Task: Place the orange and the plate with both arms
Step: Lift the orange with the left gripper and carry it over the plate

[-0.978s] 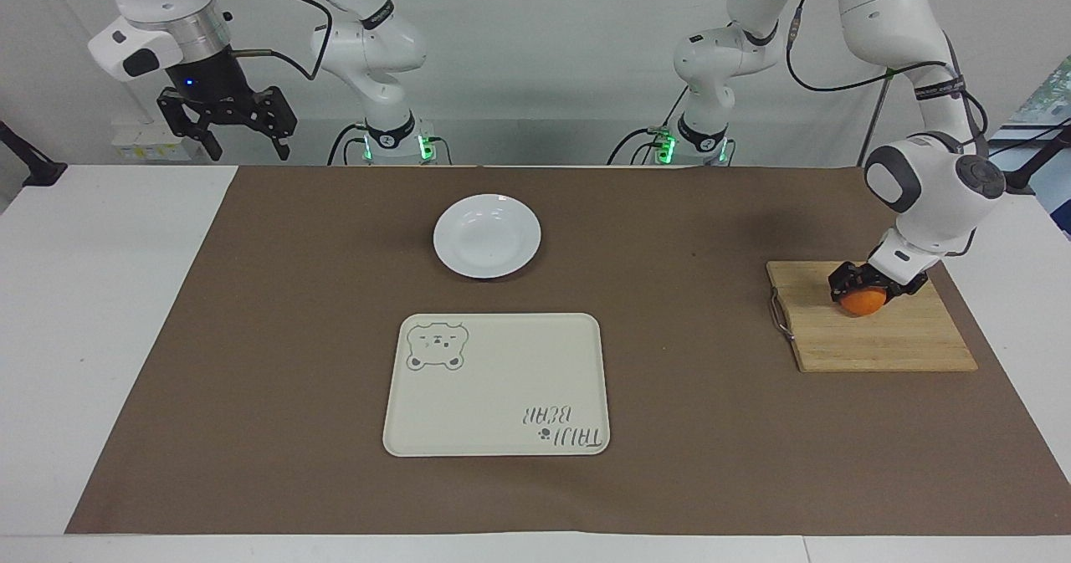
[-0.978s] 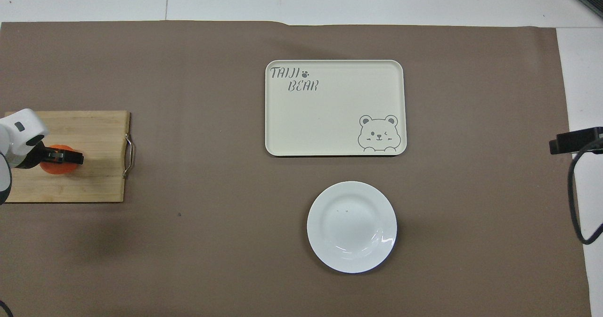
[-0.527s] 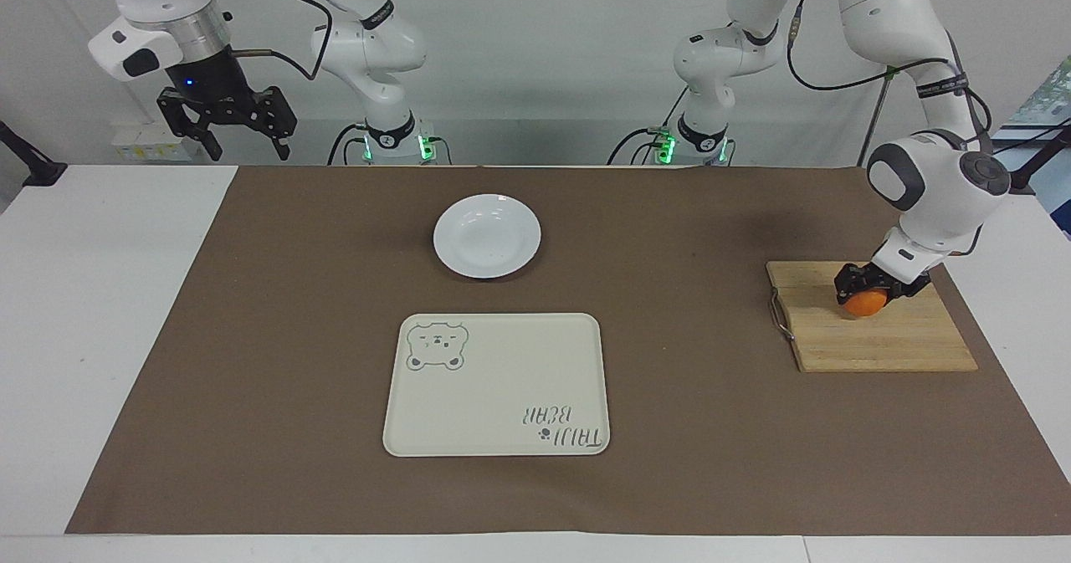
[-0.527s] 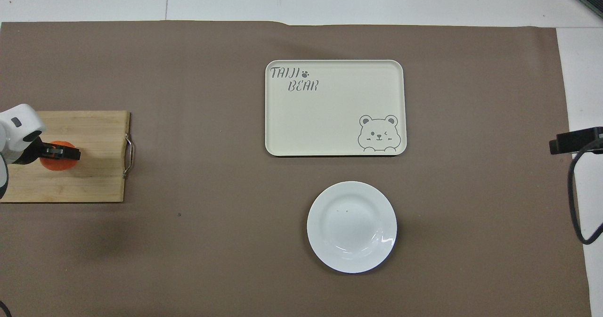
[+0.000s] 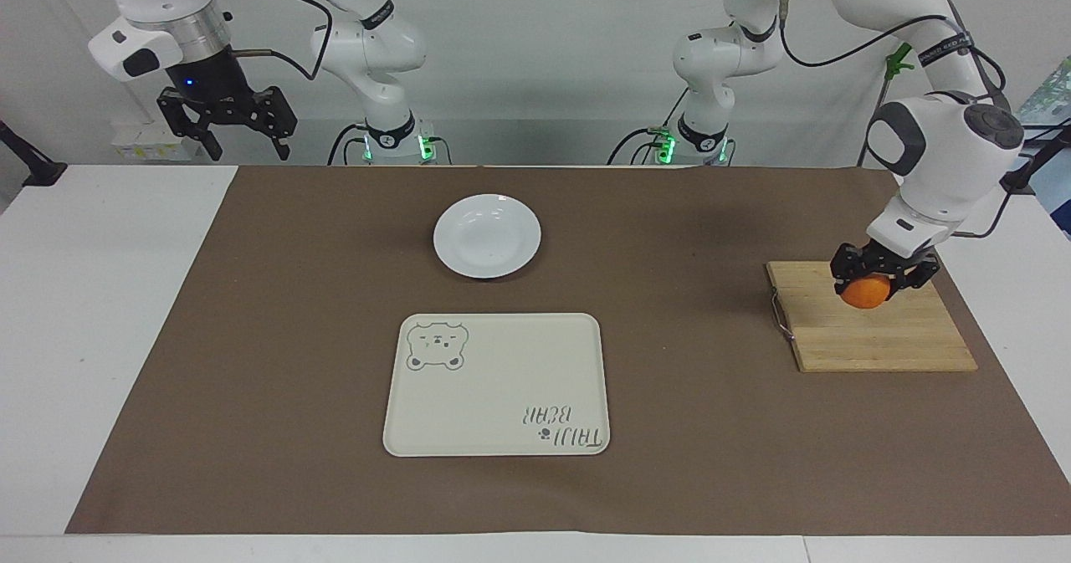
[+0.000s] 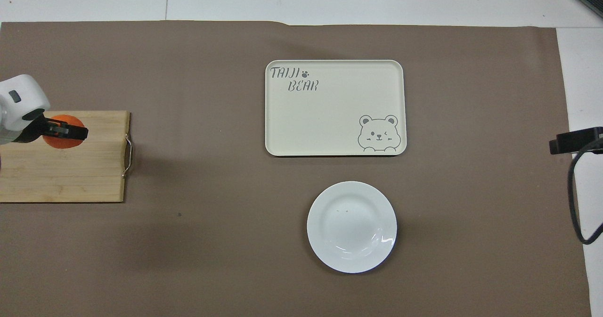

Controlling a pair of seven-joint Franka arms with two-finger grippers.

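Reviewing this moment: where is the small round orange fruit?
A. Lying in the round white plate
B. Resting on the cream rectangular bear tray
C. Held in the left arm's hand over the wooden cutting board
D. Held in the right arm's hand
C: the small round orange fruit sits between the fingers of the left hand, over the wooden cutting board; the right hand waits, open and holding nothing.

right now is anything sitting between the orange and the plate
Nothing visible. The left claw holds the orange just above the wooden board. From there to the plate lies only bare brown mat; the tray sits farther from the robots, off that line. The right claw waits raised.
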